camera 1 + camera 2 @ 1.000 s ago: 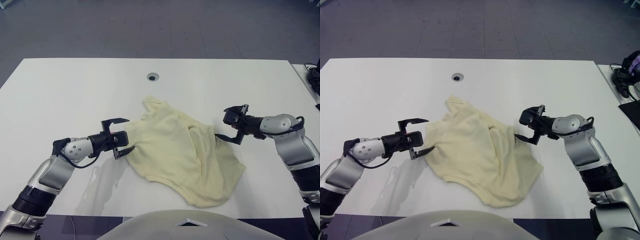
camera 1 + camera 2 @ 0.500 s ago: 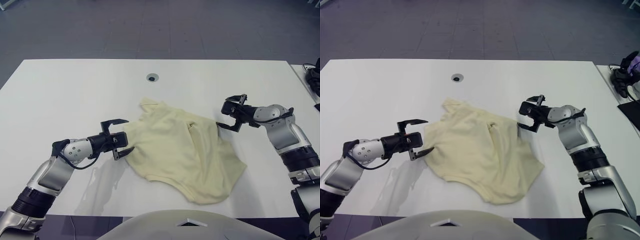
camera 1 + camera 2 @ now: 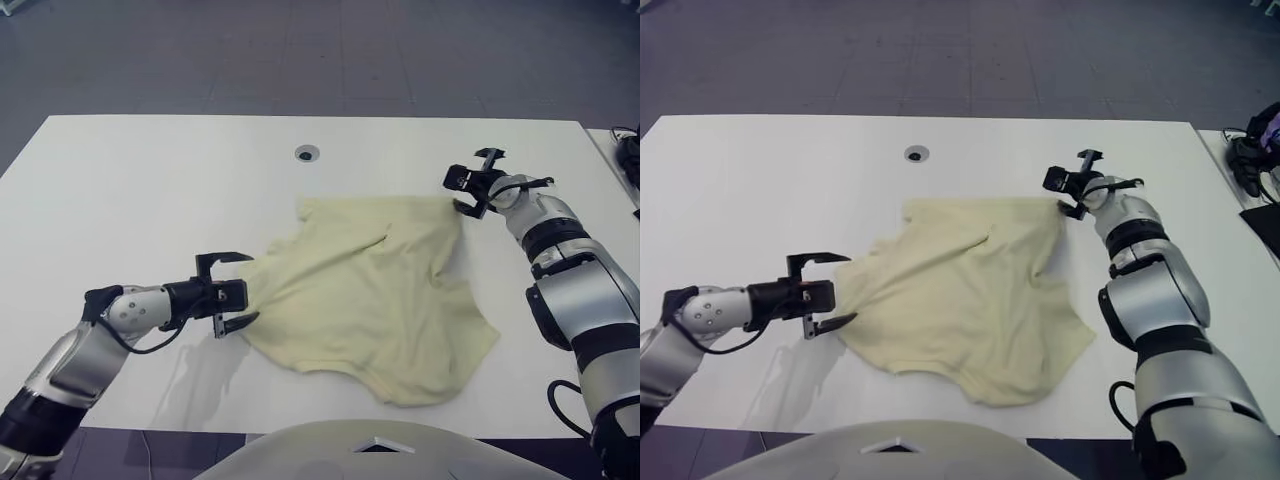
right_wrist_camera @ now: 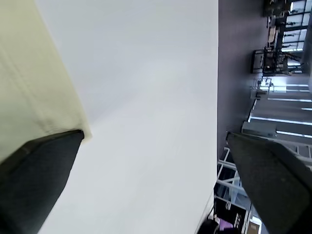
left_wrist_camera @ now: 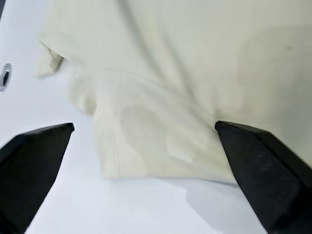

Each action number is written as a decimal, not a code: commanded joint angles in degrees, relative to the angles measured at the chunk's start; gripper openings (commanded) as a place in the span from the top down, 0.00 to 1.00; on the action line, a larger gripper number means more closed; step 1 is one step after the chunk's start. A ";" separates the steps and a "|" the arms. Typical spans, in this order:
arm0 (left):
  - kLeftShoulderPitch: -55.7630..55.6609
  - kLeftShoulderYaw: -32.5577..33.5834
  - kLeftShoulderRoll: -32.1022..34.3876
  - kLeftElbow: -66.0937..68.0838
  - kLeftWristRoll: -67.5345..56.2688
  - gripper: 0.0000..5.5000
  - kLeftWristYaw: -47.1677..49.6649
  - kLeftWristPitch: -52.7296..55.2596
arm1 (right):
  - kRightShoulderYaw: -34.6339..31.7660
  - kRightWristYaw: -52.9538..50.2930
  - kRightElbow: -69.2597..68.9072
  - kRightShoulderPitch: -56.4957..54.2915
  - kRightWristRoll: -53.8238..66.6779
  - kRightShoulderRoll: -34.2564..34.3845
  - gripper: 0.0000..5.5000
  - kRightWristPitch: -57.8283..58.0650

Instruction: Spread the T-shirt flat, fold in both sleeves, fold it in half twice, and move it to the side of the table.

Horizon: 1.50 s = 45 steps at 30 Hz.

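The pale yellow T-shirt (image 3: 370,290) sits mid-table, rumpled, with a ridge of folds running down its middle, one corner pulled out toward the far right, and its near hem sagging close to the front edge of the white table (image 3: 150,190). Over on the left side, the left gripper (image 3: 252,287) is low on the tabletop, right at the shirt's left edge. Its jaws are spread wide, and the lower finger is touching the cloth. The left wrist view backs that up, with both dark fingers (image 5: 36,165) far apart and the stitched hem lying between them, ungripped. Now the far right corner: the right gripper (image 3: 478,182) is right on it with jaws wide as well, and the right wrist view shows one finger (image 4: 39,170) lying over the shirt's corner and the other well clear above bare tabletop. Beyond the shirt there's a small round hole (image 3: 306,153) in the table, well apart from the cloth. Off the right edge, some dark gear (image 3: 1250,150) rests on a neighbouring surface, and grey floor (image 3: 300,50) stretches out behind.
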 commanded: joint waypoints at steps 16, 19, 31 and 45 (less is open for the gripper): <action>-17.69 8.90 -7.04 -1.42 -26.66 0.02 -7.01 19.87 | -15.75 8.37 -21.38 8.51 14.66 -3.82 0.02 -10.97; -30.64 1.35 -15.18 11.12 -18.61 0.02 -1.79 15.80 | -19.94 17.43 -49.64 24.92 21.36 -8.65 0.02 0.54; -57.46 -13.36 -40.41 71.35 4.12 0.02 19.77 -11.53 | -37.24 38.45 -107.17 59.70 42.73 -23.19 0.02 32.60; -65.15 -17.81 -45.58 99.71 16.87 0.02 32.82 -22.59 | -29.99 40.53 -106.62 70.77 22.63 -34.83 0.02 21.31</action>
